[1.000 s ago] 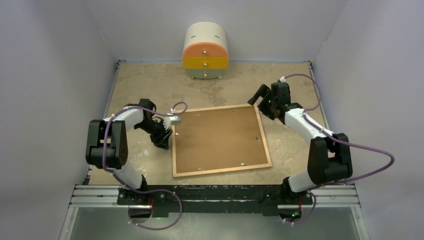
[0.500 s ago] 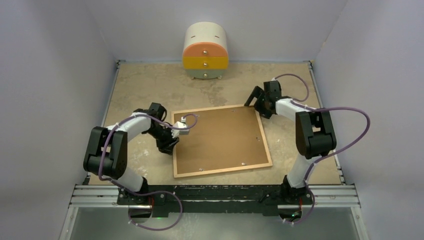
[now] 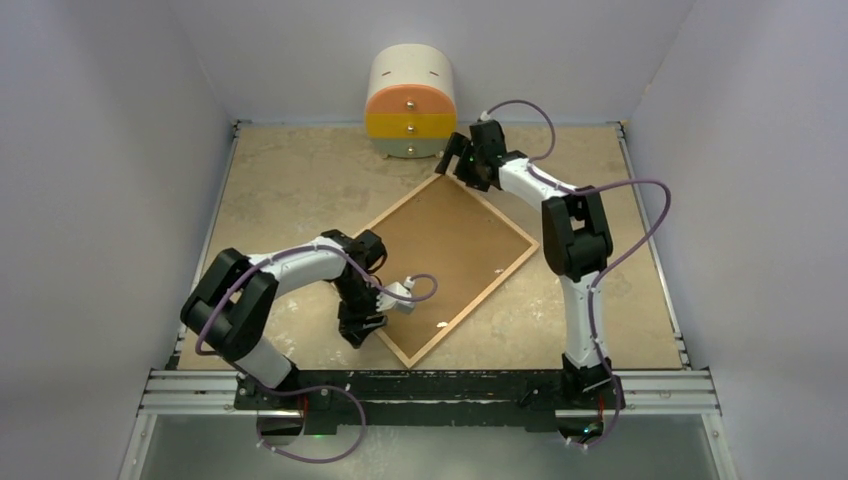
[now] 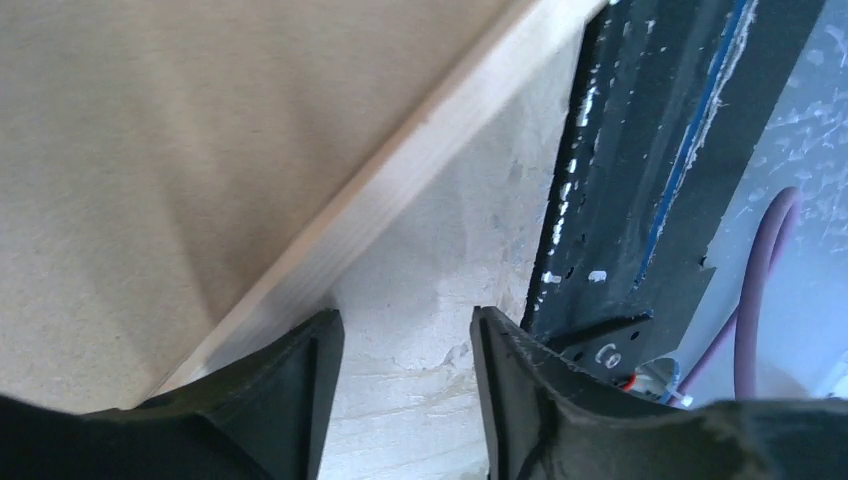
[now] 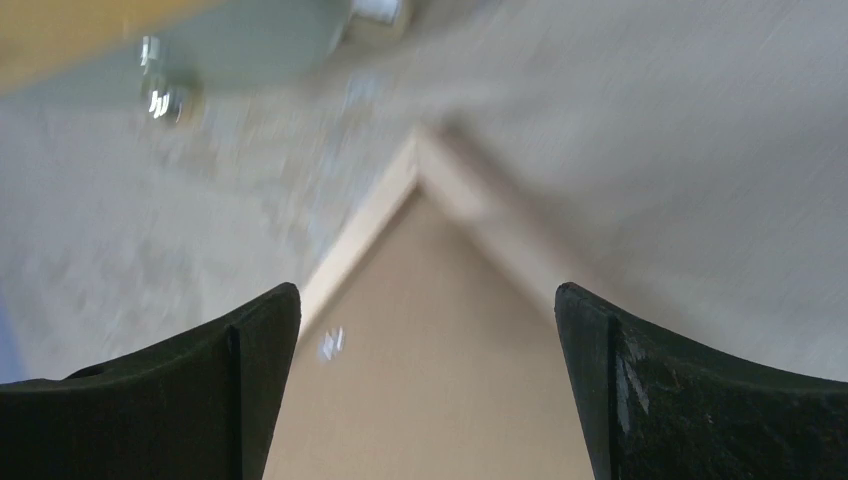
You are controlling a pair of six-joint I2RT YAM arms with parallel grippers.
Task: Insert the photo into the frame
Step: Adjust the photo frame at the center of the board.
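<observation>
The frame (image 3: 474, 302), thin light wood, lies on the table turned to a diamond, back up. A plain brown backing board (image 3: 450, 250) fills it. The photo is hidden. My left gripper (image 3: 360, 330) sits at the frame's near-left edge. In the left wrist view its jaws (image 4: 405, 325) are open over bare table, with the wooden border (image 4: 400, 190) just beside the left finger. My right gripper (image 3: 458, 160) hovers wide open at the frame's far corner. In the right wrist view (image 5: 428, 300) that corner (image 5: 360, 240) lies between the fingers, untouched.
A round cream, orange and yellow drawer cabinet (image 3: 411, 100) stands at the back, close behind the right gripper. The black base rail (image 3: 430, 385) runs along the near edge, a short way from the left gripper (image 4: 640, 150). Grey walls enclose the table.
The frame has swung counterclockwise from square to a diamond. The right gripper moved back and left with its corner. The left gripper moved toward the near edge, and its jaws widened.
</observation>
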